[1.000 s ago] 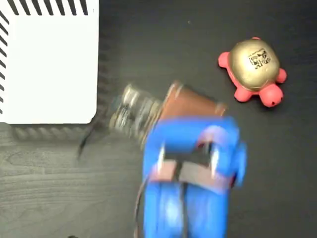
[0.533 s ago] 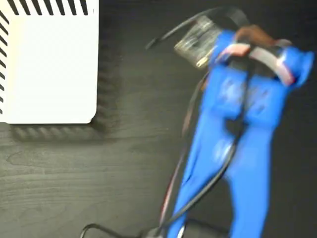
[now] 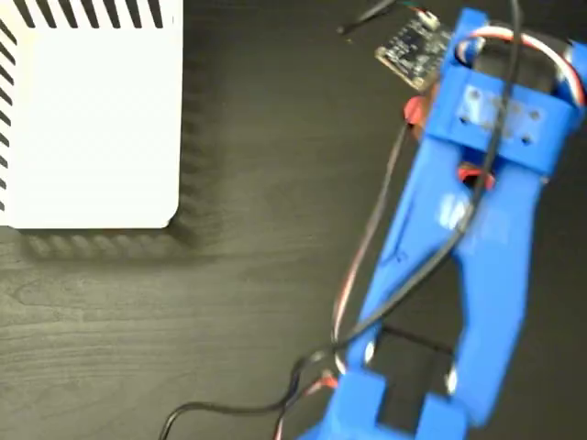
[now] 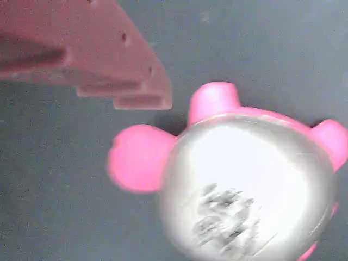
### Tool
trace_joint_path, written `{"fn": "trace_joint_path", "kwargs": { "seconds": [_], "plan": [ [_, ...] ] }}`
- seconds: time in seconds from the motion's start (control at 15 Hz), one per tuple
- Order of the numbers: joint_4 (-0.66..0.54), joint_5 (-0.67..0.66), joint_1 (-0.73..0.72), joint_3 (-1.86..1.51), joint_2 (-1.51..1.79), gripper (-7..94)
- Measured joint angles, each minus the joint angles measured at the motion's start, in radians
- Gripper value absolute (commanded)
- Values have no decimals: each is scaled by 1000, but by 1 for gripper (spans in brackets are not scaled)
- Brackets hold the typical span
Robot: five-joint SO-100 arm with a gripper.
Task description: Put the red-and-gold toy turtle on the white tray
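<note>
1. The bench [image 3: 257, 302] is a dark, almost black surface with a fine wood grain, seen from above in the fixed view.
2. The white tray [image 3: 92, 119] lies flat on the bench at the upper left of the fixed view. It has a rounded lower right corner, and black diagonal stripes run along its top and left edges. A soft shadow falls on the bench below it and to its right.
3. The red-and-gold toy turtle [image 4: 244, 185] sits on the bench, well apart from the tray. In the wrist view its pale shiny shell fills the lower right, with pink limbs around it and a blurred dark sticker on top. In the fixed view only red slivers [image 3: 413, 111] show beside the blue arm.
4. A thin black cable [image 3: 229, 410] shows against the bench at the bottom edge of the fixed view; whether it touches the surface cannot be told.
</note>
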State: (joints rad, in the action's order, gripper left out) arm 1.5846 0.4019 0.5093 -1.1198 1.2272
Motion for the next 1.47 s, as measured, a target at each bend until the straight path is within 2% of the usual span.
{"fn": "trace_joint_path", "kwargs": {
  "seconds": [0.2, 0.27, 0.47, 1.33, 1.47],
  "plan": [
    [0, 52, 2, 34, -81, 51],
    [-3, 80, 2, 51, -110, 56],
    [-8, 129, -9, 83, -198, 56],
    [-160, 170, -11, 84, -345, 56],
    [-187, 170, -11, 84, -360, 52]
  ]
}}
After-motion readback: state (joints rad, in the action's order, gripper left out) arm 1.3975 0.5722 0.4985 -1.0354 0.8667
